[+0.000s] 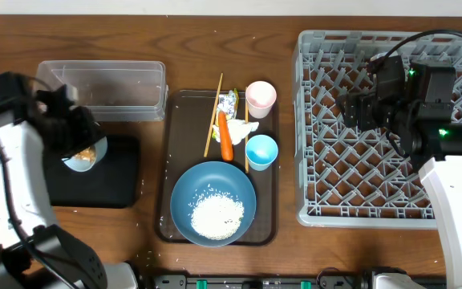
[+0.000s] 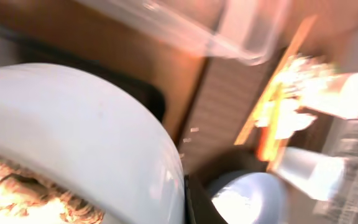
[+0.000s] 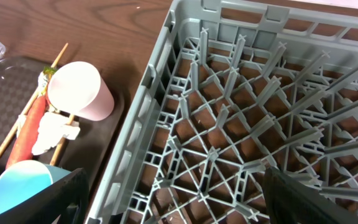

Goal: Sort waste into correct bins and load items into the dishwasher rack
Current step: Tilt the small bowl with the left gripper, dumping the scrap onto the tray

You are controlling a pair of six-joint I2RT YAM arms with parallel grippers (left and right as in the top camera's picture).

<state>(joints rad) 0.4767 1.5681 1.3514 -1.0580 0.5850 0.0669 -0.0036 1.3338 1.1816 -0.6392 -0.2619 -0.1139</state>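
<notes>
Closest in, our left hand (image 1: 80, 144) is clamped on the rim of the small light-blue bowl (image 1: 81, 160), which is tipped, with the brownish food scrap (image 2: 17, 193) inside. The shallow black tray (image 1: 119, 189) lies directly beneath that bowl, so we judge emptying needs only a further tilt, no travel. Just beyond the tray, toward the far edge of the worktop, sits the clear tub (image 1: 103, 84). To the right, on the brown serving tray (image 1: 179, 120), the carrot (image 1: 225, 136) and chopsticks (image 1: 212, 116) lie lengthwise, pointing away from us. Farthest off, our right hand (image 3: 174, 177) hovers over the grey rack (image 1: 359, 185), fingers apart and empty.
</notes>
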